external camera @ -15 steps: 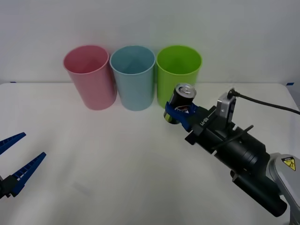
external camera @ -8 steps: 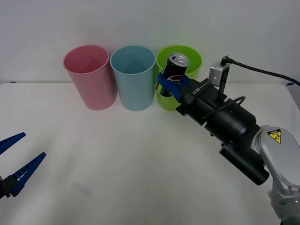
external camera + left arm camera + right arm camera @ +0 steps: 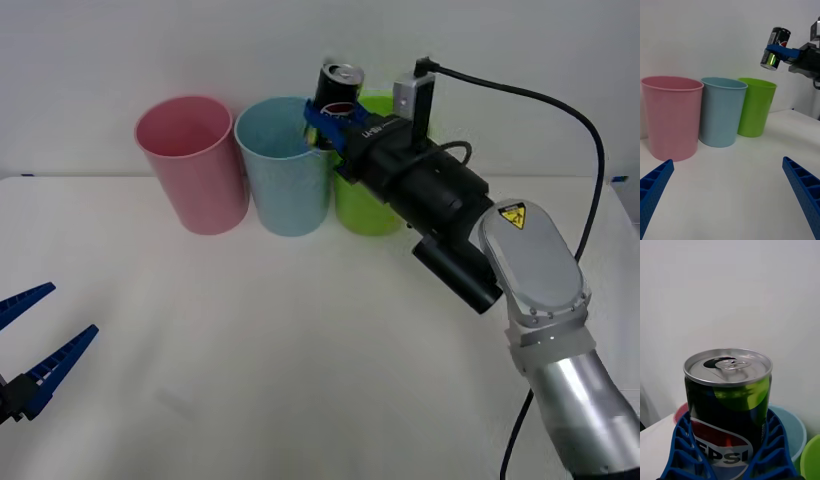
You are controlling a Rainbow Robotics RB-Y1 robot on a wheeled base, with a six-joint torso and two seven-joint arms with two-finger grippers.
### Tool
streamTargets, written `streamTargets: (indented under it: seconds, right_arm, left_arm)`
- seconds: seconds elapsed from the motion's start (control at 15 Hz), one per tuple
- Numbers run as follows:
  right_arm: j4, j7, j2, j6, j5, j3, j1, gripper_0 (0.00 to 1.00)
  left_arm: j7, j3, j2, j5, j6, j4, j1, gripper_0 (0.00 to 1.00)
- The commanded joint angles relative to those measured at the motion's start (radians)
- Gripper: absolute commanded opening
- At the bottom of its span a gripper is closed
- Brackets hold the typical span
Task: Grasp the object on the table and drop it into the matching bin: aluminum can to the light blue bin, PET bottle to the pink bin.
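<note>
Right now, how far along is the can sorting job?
Pickup looks done: the right gripper is shut on the aluminum can, lifted well off the table. In hand: carrying it near the light blue bin, roughly above the rim beside the green bin. Left: centre and release. The left gripper waits open.

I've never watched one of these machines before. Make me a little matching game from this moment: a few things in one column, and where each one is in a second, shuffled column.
Things:
1. aluminum can
2. pink bin
3. light blue bin
4. left claw

Places:
A. middle of the row of three bins
B. open and low over the table's near left edge
C. held up in the right claw, near the light blue bin's rim
D. left end of the row of bins

Pairs: 1-C, 2-D, 3-A, 4-B
</note>
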Motion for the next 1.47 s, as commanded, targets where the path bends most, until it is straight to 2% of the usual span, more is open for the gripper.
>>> streamTargets:
  seconds: [0.07, 0.2, 0.47, 0.87, 1.4, 1.47]
  right_arm:
    - [0.13, 0.003, 0.067, 0.002, 0.066, -0.046, -0.097, 0.0]
    - [0.226, 0.011, 0.115, 0.008, 0.109, -0.084, -0.17, 0.0]
    - [0.4, 0.032, 0.164, 0.092, 0.129, -0.087, -0.295, 0.0]
    - [0.597, 0.074, 0.174, 0.189, 0.13, -0.089, -0.436, 0.0]
    - [0.628, 0.098, 0.174, 0.203, 0.127, -0.084, -0.453, 0.0]
    - [0.628, 0.1, 0.174, 0.201, 0.124, -0.084, -0.453, 0.12]
  left_arm:
    - [0.0, 0.0, 0.0, 0.0, 0.0, 0.0, 0.0, 1.0]
    - [0.0, 0.0, 0.0, 0.0, 0.0, 0.0, 0.0, 1.0]
    - [0.0, 0.0, 0.0, 0.0, 0.0, 0.0, 0.0, 1.0]
    - [0.0, 0.0, 0.0, 0.0, 0.0, 0.0, 0.0, 1.0]
    - [0.0, 0.0, 0.0, 0.0, 0.0, 0.0, 0.0, 1.0]
    - [0.0, 0.0, 0.0, 0.0, 0.0, 0.0, 0.0, 1.0]
